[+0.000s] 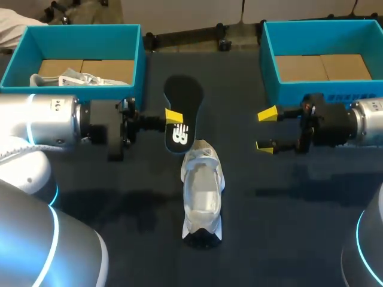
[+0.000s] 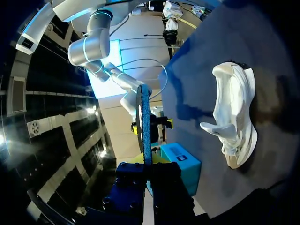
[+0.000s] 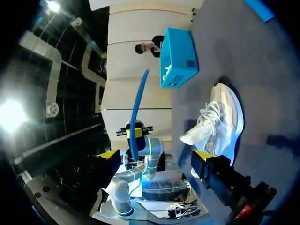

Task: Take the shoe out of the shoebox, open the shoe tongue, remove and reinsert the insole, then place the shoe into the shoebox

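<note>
Your left tool is clamped on the insole and holds it just beyond the far end of the shoe. The shoe lies mid-worktop, its long axis running from the far edge to the near edge. The insole's length runs nearly the same way, so reinserting it looks like a matter of tipping its near end down into the opening. Your right tool hangs wide open and empty off the shoe's right side, well apart from it and free to steady it. The left shoebox and right shoebox sit at the far corners, leaving open room around the shoe.
</note>
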Available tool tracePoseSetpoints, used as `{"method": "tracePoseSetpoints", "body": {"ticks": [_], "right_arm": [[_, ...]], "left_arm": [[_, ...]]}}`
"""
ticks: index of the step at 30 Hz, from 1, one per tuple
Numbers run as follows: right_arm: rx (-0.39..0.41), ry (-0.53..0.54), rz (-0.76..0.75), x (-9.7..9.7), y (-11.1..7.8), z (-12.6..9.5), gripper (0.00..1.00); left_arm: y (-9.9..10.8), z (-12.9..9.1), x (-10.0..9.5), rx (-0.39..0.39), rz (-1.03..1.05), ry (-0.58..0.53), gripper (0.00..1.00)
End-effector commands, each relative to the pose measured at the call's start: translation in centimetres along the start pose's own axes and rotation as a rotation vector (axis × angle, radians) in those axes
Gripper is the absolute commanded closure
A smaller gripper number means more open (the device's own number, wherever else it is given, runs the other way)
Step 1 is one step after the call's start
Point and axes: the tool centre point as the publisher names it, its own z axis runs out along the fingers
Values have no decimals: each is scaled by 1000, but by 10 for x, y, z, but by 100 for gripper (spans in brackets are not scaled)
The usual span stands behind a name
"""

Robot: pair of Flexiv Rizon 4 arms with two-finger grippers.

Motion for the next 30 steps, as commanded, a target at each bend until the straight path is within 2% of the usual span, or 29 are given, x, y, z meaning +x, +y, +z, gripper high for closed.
{"method": "tracePoseSetpoints", "body": {"ticks": [1,8,13,18,26,30], "right_arm": [[-1,0,-1,-1,0,2,0],[-1,0,-1,-1,0,2,0],[-1,0,-1,-1,0,2,0],[-1,0,-1,-1,0,2,0],[-12,-29,14,1,14,14,0],[-14,-47,11,5,22,22,0]], "left_arm": [[6,5,-1,9,1,4,100],[6,5,-1,9,1,4,100],[1,19,14,-29,48,-3,100],[1,22,21,-55,61,-24,100],[3,30,26,-102,79,-52,100],[0,34,26,-95,97,-50,100]]}}
